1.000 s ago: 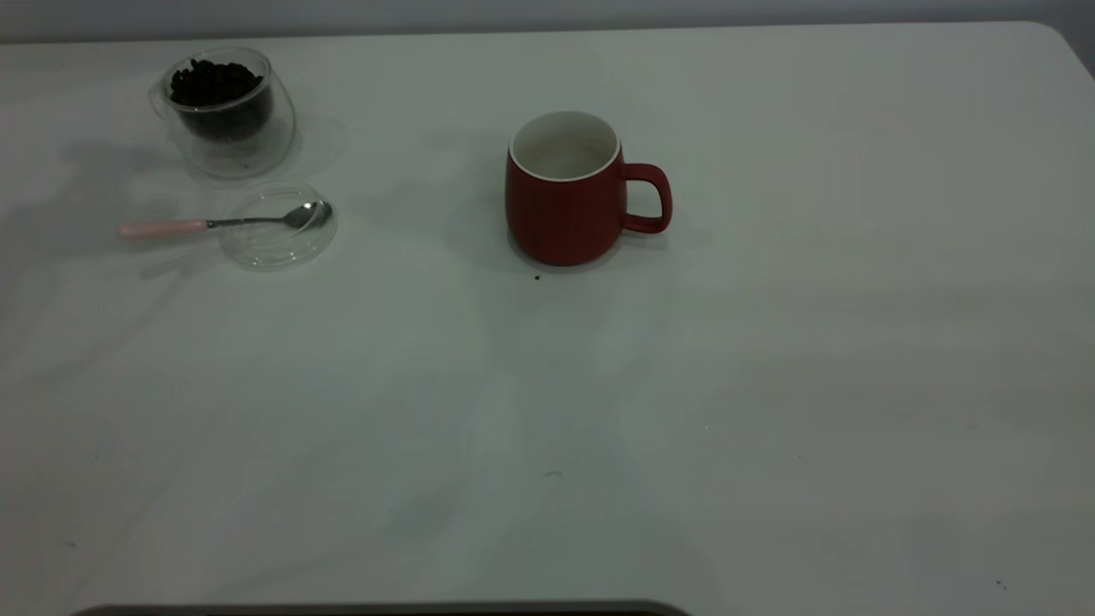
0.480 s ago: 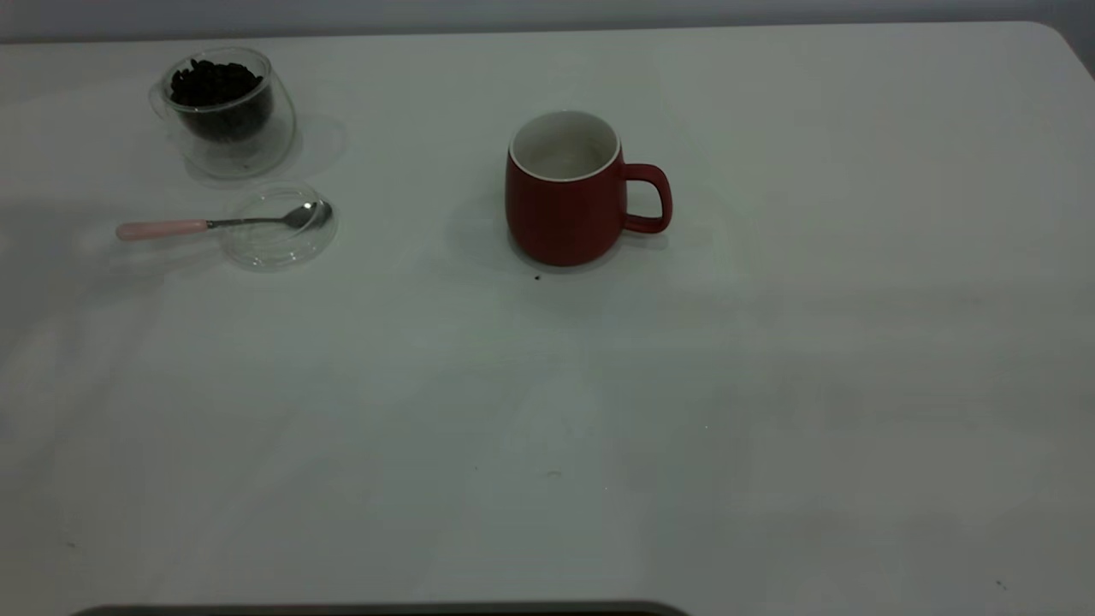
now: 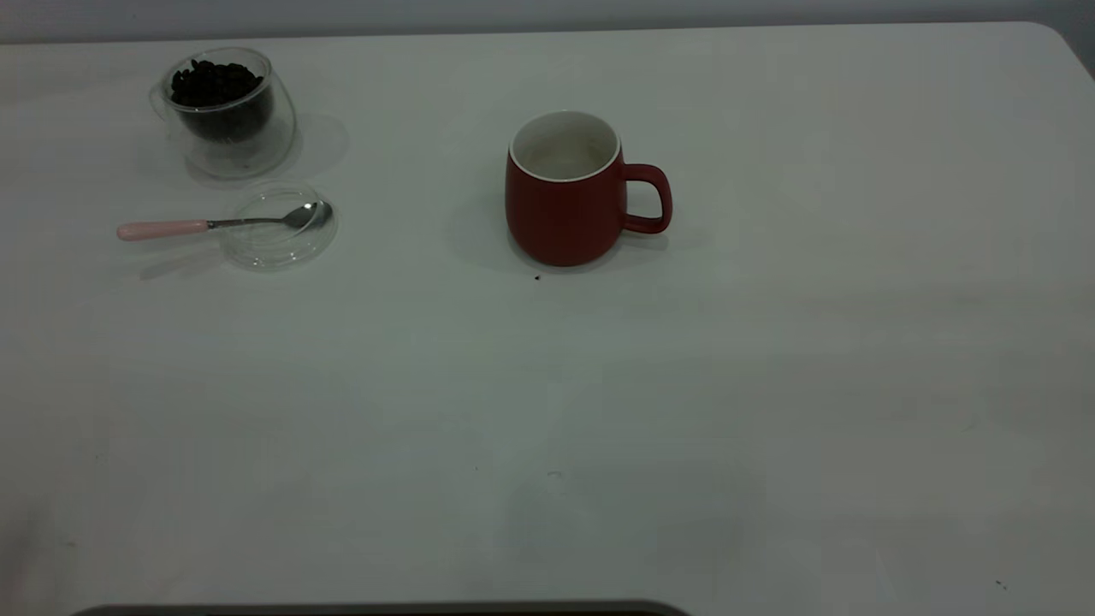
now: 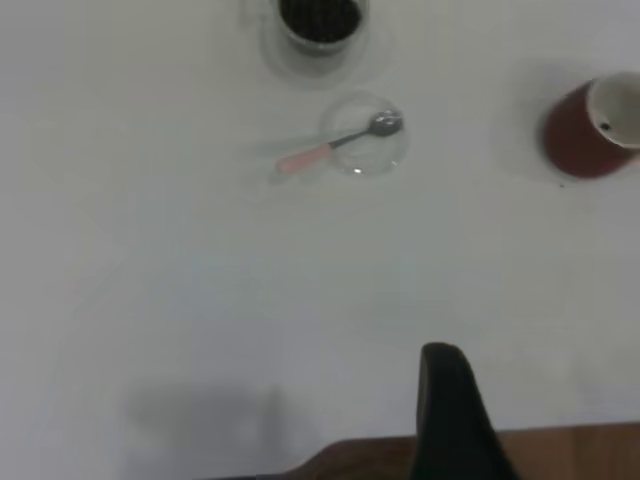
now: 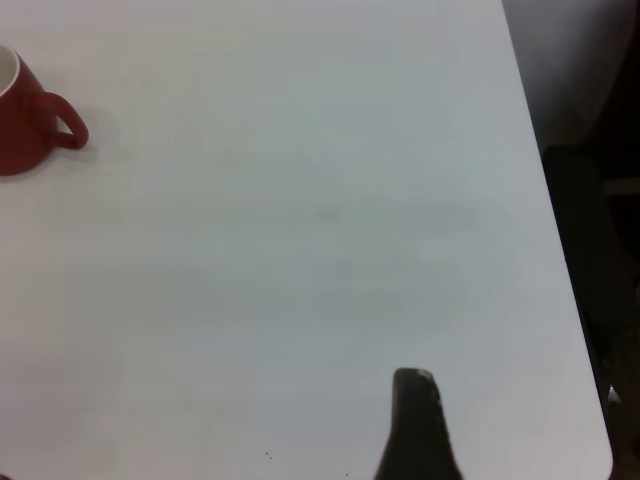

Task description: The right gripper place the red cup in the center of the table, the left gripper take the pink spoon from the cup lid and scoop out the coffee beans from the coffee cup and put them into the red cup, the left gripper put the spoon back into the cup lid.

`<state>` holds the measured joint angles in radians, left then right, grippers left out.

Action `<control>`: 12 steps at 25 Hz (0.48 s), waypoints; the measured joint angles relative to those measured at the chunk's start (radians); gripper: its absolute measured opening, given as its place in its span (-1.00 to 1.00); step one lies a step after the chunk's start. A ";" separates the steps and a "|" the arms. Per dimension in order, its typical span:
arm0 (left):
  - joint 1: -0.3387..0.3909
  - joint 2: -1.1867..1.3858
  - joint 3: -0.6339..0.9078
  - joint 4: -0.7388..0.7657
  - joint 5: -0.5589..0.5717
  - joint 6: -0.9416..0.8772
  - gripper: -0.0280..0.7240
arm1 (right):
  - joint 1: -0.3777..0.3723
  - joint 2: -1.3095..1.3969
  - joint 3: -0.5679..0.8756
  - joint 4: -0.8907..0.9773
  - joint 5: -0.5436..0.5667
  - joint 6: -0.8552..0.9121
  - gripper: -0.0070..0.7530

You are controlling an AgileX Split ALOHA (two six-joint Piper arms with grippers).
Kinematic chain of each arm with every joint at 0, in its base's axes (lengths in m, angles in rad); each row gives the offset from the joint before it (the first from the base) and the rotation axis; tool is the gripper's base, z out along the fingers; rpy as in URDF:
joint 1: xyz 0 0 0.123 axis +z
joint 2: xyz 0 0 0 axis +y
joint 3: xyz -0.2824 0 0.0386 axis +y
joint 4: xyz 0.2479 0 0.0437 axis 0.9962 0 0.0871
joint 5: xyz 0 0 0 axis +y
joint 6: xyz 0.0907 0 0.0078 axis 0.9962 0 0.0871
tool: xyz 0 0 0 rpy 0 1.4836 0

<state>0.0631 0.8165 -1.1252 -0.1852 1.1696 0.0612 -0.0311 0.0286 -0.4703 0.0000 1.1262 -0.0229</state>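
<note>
The red cup (image 3: 565, 201) stands upright near the middle of the white table (image 3: 770, 385), its handle toward the right. At the far left the clear coffee cup (image 3: 227, 111) holds a heap of coffee beans (image 3: 214, 83). Just in front of it lies the cup lid (image 3: 278, 235), with the pink spoon (image 3: 205, 225) resting bowl-first on it and its handle pointing left. No gripper shows in the exterior view. The left gripper (image 4: 445, 400) is a dark shape far from the spoon (image 4: 330, 148). The right gripper (image 5: 415, 420) hangs far from the red cup (image 5: 25, 120).
A tiny dark speck (image 3: 537, 276) lies on the table just in front of the red cup. The right wrist view shows the table's edge and rounded corner (image 5: 590, 440) with dark floor beyond. A wooden strip (image 4: 560, 450) borders the table in the left wrist view.
The cups, lid and spoon have not moved. Soft shadows that lay over the left and middle of the table have slid off toward the near edge.
</note>
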 joint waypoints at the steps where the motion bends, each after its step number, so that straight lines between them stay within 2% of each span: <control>1: -0.016 -0.068 0.044 0.001 0.000 0.007 0.42 | 0.000 0.000 0.000 0.000 0.000 0.000 0.57; 7: -0.085 -0.361 0.237 0.016 -0.004 0.107 0.42 | 0.000 0.000 0.000 0.000 0.000 0.000 0.57; 12: -0.090 -0.433 0.367 0.023 -0.004 0.104 0.42 | 0.000 0.000 0.000 0.000 0.000 0.000 0.57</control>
<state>-0.0271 0.3831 -0.7579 -0.1627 1.1657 0.1648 -0.0311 0.0286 -0.4703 0.0000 1.1262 -0.0229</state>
